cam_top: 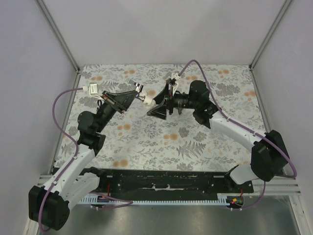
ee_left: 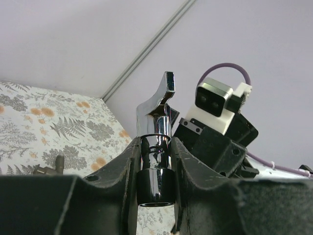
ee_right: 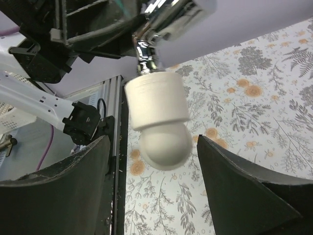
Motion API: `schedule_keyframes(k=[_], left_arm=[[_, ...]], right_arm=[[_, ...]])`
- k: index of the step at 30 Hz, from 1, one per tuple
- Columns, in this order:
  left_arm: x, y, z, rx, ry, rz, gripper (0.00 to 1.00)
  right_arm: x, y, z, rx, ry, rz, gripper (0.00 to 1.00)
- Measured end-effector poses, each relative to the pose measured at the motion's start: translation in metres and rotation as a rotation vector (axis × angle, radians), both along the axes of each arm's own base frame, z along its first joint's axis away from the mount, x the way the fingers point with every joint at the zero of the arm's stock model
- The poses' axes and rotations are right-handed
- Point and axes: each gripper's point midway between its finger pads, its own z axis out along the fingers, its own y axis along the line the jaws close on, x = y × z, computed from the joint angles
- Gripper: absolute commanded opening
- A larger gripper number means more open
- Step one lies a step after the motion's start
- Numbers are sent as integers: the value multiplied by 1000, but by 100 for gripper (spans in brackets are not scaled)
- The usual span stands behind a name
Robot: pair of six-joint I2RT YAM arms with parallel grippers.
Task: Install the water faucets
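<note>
Water faucet [ee_left: 157, 125], a small shiny chrome tap, hangs in the air above the far middle of the worktop [cam_top: 195, 142], clamped in the left gripper [ee_left: 156, 147].

Nearest in the overhead view, the two arm bases [cam_top: 49, 205] sit at the near edge of the worktop, with a black strip [cam_top: 171, 178] running between them. The worktop is covered in a grey leaf pattern with orange flowers. From the bases the arms reach forward and inward, each trailing a purple cable [cam_top: 61, 115], and their grippers meet tip to tip.

In the left wrist view, the left fingers [ee_left: 122, 176] are pressed onto the faucet's round chrome body, one black finger on each side. The faucet stands upright between them, its bent spout rising above the fingertips.

In the right wrist view, a white plastic cylinder [ee_right: 156, 100] with a rounded end sits on the end of the faucet's chrome stem. This cylinder lies in the gap of the right gripper [ee_right: 150, 142]. The right fingers [ee_right: 63, 181] stand wide apart, one on each side of the cylinder, with clear space between them and it. They touch neither the cylinder nor the faucet.

Beyond the grippers, the patterned worktop runs to a pale grey back wall [cam_top: 161, 29], framed by metal corner posts [cam_top: 57, 33].
</note>
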Motion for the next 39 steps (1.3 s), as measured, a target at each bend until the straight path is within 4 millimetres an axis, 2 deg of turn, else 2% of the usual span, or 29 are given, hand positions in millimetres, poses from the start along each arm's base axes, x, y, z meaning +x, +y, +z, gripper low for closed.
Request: schedule_keyframes(k=[3, 7, 10, 12, 17, 20, 27, 28, 32, 35, 39], left_arm=[[1, 1, -1, -11, 16, 3, 2], [1, 1, -1, -19, 23, 0, 2], [1, 1, 0, -24, 27, -2, 2], [1, 1, 0, -28, 28, -3, 2], [1, 2, 1, -35, 22, 1, 2], [-1, 3, 7, -47, -24, -2, 2], [-10, 9, 21, -34, -257, -5, 2], [-12, 8, 22, -15, -295, -16, 7], [-18, 3, 24, 57, -390, -69, 48], [-22, -3, 11, 144, -415, -116, 54], [-27, -12, -6, 270, -403, -178, 62]], right_arm=[[-6, 10, 4, 28, -39, 6, 75], [-3, 16, 16, 83, -84, 2, 70], [1, 21, 15, 100, -77, -2, 65], [3, 25, 12, 108, -62, 0, 58], [3, 31, 13, 145, -8, 16, 27], [0, 34, 20, 167, 40, 51, 0], [-10, 40, 39, 167, 268, 201, 0], [-11, 39, 41, 165, 290, 217, 0], [-16, 32, 46, 133, 363, 266, 0], [-18, 28, 42, 76, 397, 241, 0], [-18, 21, 46, -5, 353, 196, 0]])
